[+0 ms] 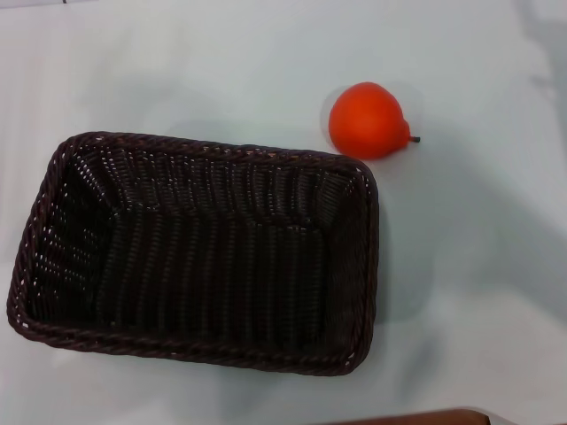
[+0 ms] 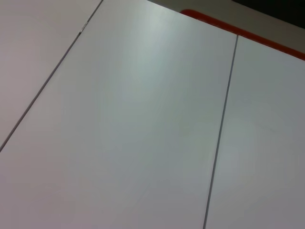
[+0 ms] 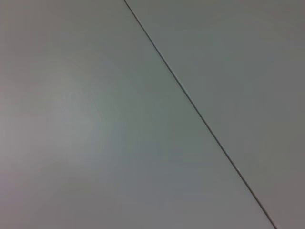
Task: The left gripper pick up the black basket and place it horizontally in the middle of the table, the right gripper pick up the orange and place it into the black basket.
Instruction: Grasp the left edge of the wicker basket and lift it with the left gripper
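Observation:
The black basket (image 1: pixel 199 252) lies on the white table (image 1: pixel 478 283), its long side running left to right, filling the left and middle of the head view. It is empty. The orange (image 1: pixel 368 119) rests on the table just beyond the basket's far right corner, its short dark stem pointing right. It is outside the basket and apart from the rim. Neither gripper shows in any view. The wrist views show bare white panels.
Thin seam lines cross the white panels in the left wrist view (image 2: pixel 221 131) and in the right wrist view (image 3: pixel 200 119). A red strip (image 2: pixel 238 31) runs along a panel edge in the left wrist view. A brown edge (image 1: pixel 416 416) shows at the head view's bottom.

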You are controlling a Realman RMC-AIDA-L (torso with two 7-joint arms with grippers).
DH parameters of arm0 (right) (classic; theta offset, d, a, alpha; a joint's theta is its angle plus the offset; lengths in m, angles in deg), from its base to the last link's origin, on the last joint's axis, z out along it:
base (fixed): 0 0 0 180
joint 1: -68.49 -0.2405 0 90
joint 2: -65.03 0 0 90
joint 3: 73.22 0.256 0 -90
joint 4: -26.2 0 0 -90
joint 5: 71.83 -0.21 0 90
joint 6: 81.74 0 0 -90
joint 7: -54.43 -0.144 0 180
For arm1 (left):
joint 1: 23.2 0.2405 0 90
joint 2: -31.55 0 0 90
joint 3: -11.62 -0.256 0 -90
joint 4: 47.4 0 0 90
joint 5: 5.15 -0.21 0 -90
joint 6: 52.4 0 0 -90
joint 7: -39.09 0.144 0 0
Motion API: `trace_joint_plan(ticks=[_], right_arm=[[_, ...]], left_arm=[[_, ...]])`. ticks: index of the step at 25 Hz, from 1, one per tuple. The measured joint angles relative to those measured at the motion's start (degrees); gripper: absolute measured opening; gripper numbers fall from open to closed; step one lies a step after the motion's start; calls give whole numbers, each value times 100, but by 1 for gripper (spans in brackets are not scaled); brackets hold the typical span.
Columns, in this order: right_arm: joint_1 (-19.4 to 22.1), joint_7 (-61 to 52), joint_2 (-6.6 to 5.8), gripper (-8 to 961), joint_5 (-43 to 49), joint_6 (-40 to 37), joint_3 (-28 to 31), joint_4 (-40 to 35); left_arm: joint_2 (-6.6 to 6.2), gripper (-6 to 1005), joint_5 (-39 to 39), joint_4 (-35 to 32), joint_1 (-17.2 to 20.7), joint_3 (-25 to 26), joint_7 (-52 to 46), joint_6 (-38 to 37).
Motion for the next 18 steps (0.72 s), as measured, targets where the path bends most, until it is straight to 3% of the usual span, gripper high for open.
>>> trace_joint_plan(ticks=[13, 18], right_arm=[[-8, -1, 0, 928, 0, 12, -12, 2], [-13, -17, 0, 927, 1, 12, -19, 6]], left_arm=[[-35, 586, -190, -245, 25, -43, -521, 35], [-240, 601, -818, -964, 65, -298, -1743, -17]])
